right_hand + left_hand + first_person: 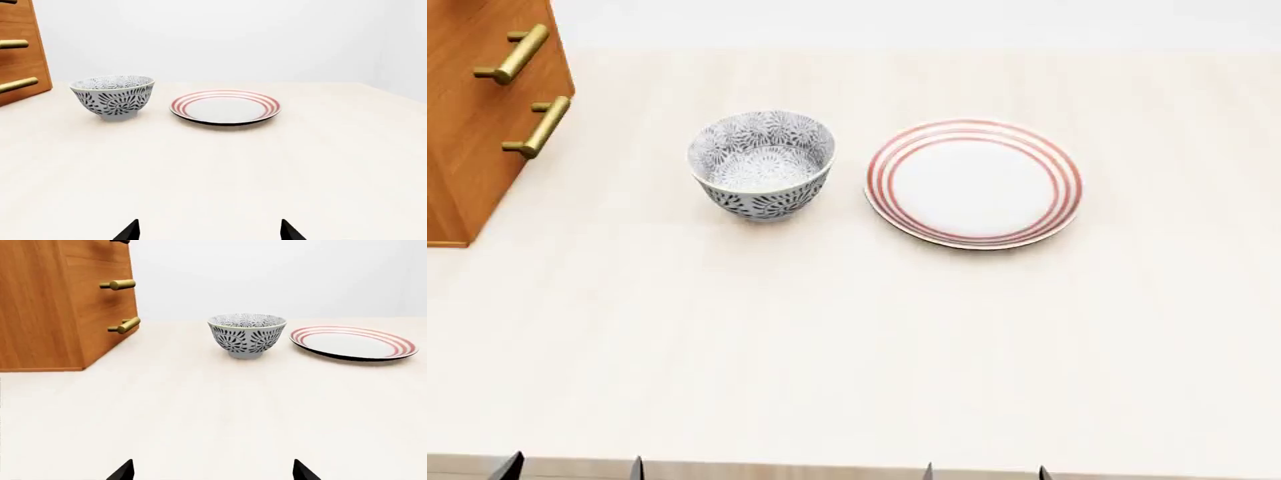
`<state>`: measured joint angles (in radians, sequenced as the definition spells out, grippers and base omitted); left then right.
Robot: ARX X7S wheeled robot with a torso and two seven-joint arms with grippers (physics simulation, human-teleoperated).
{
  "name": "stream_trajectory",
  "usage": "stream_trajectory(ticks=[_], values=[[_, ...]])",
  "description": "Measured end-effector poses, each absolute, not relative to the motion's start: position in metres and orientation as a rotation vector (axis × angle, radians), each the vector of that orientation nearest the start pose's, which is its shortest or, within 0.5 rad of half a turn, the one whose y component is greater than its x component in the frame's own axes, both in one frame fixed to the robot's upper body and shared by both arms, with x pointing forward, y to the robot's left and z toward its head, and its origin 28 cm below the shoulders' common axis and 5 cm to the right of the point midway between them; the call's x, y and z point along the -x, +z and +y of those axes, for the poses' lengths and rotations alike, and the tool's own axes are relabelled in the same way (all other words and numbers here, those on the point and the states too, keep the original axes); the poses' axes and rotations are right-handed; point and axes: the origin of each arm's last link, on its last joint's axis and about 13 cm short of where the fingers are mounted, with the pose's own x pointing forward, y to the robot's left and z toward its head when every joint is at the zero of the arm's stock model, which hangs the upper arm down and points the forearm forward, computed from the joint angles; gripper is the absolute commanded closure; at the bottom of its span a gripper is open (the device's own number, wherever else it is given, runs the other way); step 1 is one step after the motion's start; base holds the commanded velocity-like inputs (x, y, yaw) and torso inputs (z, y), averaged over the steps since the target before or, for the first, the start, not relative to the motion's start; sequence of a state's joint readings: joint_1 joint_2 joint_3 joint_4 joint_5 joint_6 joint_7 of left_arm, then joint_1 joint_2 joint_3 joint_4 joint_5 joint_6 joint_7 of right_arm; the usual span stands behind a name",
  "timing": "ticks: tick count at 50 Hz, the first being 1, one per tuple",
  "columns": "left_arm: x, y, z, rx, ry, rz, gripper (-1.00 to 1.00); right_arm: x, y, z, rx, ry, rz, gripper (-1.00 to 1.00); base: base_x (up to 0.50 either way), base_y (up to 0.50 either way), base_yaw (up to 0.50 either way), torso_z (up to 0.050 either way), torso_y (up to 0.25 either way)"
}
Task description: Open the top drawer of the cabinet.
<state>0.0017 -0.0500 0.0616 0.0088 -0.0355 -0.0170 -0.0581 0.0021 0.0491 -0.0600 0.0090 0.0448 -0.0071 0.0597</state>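
The cabinet [40, 305] is a tall orange-brown wooden box at the table's far left, also seen in the head view [467, 130] and the right wrist view [23, 65]. Only the bottom strip of the top drawer [93, 247] shows, level with the drawer below, and its handle [120, 241] is cut off by the frame edge. The two lower brass handles [118, 284] [125, 325] show in full. My left gripper [213, 472] and right gripper [209, 232] are open and hold nothing. Both sit low at the table's near edge, far from the cabinet.
A patterned grey bowl [761, 163] stands right of the cabinet. A white plate with red rings [973, 183] lies to the right of the bowl. Pale wooden tabletop [854, 350] stretches between my grippers and these things.
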Motion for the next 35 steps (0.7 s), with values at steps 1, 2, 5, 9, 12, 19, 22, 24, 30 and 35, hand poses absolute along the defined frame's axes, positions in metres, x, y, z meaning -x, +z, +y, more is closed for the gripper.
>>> stream_trajectory(ticks=[1, 2, 5, 9, 12, 19, 22, 24, 30, 35], values=[[-0.2095, 0.0130, 0.2049, -0.016, -0.003, 0.013, -1.00, -0.2105, 0.0116, -0.0962, 0.005, 0.000, 0.002, -1.00, 0.00, 0.00, 0.00, 0.000, 0.000], [-0.2094, 0.0129, 0.2049, -0.017, -0.003, 0.014, -1.00, -0.2105, 0.0116, -0.0962, 0.005, 0.000, 0.003, -1.00, 0.00, 0.00, 0.00, 0.000, 0.000], [-0.2093, 0.0127, 0.2048, -0.019, -0.001, 0.017, -1.00, -0.2105, 0.0114, -0.0963, 0.005, 0.000, 0.003, -1.00, 0.00, 0.00, 0.00, 0.000, 0.000], [-0.2092, 0.0125, 0.2047, -0.020, -0.001, 0.019, -1.00, -0.2106, 0.0112, -0.0964, 0.004, -0.001, 0.003, -1.00, 0.00, 0.00, 0.00, 0.000, 0.000], [-0.2090, 0.0125, 0.2046, -0.019, -0.002, 0.022, -1.00, -0.2105, 0.0110, -0.0964, 0.004, -0.001, 0.004, -1.00, 0.00, 0.00, 0.00, 0.039, 0.000], [-0.2091, 0.0125, 0.2043, -0.017, -0.007, 0.027, -1.00, -0.2106, 0.0109, -0.0964, 0.005, 0.000, 0.004, -1.00, 0.00, 0.00, 0.00, 0.050, 0.000], [-0.2091, 0.0125, 0.2042, -0.017, -0.007, 0.028, -1.00, -0.2106, 0.0109, -0.0965, 0.005, 0.000, 0.003, -1.00, 0.00, 0.00, 0.00, 0.050, 0.000], [-0.2091, 0.0126, 0.2042, -0.016, -0.008, 0.028, -1.00, -0.2106, 0.0107, -0.0965, 0.005, 0.000, 0.003, -1.00, 0.00, 0.00, 0.00, 0.050, 0.000], [-0.2091, 0.0128, 0.2041, -0.015, -0.008, 0.029, -1.00, -0.2107, 0.0106, -0.0966, 0.005, 0.000, 0.003, -1.00, 0.00, 0.00, 0.00, 0.050, 0.000], [-0.2090, 0.0129, 0.2041, -0.015, -0.009, 0.030, -1.00, -0.2107, 0.0105, -0.0967, 0.005, 0.001, 0.003, -1.00, 0.00, 0.00, 0.00, 0.050, 0.000]])
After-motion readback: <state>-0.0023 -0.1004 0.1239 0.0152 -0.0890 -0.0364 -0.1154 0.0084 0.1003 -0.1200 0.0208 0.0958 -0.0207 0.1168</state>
